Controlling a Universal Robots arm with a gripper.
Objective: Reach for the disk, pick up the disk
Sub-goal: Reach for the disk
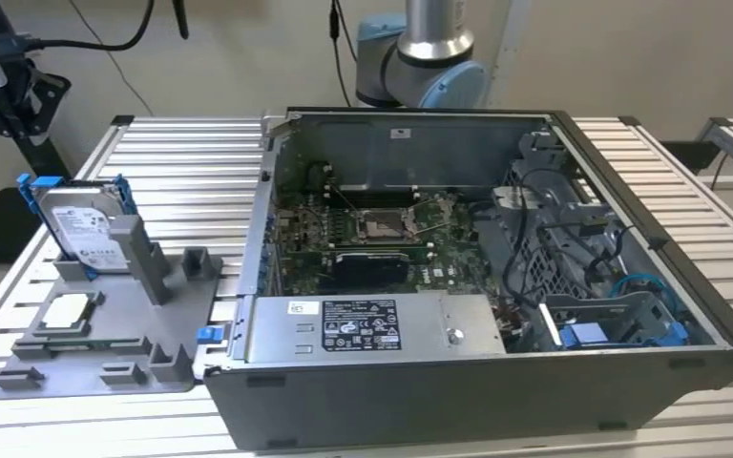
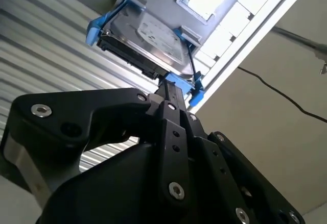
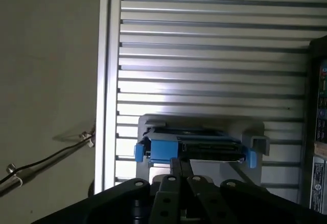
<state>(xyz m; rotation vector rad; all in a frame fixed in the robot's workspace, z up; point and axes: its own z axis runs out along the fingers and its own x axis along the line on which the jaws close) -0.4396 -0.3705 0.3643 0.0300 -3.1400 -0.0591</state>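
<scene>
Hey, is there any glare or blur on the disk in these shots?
Exterior view: even light, no glare on the disk. Second wrist view: a sheen washes out its label. First wrist view: a glare band lies on the slatted table, and the disk's edge is shaded.

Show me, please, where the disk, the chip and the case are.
disk (image 1: 83, 226), exterior view, on its white label.
chip (image 1: 65, 313), exterior view, middle of its silver top.
case (image 1: 469, 401), exterior view, on its grey outer wall.
</scene>
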